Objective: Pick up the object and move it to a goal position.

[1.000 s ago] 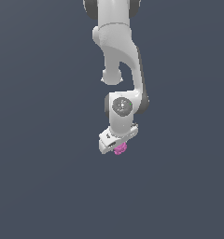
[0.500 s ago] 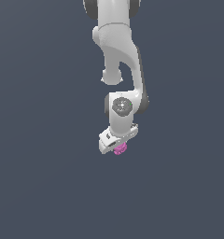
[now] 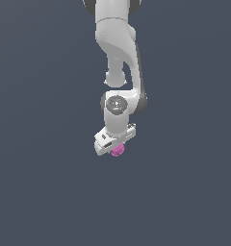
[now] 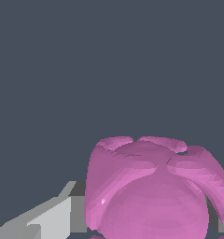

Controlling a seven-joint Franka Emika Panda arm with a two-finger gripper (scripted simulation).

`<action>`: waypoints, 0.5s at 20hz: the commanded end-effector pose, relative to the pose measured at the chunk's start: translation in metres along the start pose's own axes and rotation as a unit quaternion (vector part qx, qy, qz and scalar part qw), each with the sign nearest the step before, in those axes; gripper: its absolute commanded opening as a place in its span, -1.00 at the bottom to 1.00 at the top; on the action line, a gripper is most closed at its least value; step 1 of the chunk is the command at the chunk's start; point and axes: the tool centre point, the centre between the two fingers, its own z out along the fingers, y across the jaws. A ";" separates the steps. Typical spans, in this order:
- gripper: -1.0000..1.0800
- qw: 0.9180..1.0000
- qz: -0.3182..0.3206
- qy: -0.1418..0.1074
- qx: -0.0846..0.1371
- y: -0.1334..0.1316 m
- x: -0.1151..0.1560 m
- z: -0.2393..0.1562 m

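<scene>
tool [image 3: 116, 148] gripping pink object [image 4: 151, 191], unlabelled

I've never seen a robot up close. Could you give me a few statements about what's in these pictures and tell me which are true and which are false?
1. The arm is white. True.
2. The pink object lies on the ground far from the gripper. False: it sits right under the gripper, between its fingers.
3. The object's surface is lumpy. True.
4. Two arms are working. False: only one.
5. The object is green. False: magenta-pink.
</scene>
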 end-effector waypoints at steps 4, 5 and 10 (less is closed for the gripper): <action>-1.00 1.000 0.001 0.000 0.000 0.034 -0.037 -0.019; -1.00 1.000 0.001 0.000 0.000 0.040 -0.043 -0.023; -1.00 1.000 0.001 0.001 0.000 0.064 -0.068 -0.036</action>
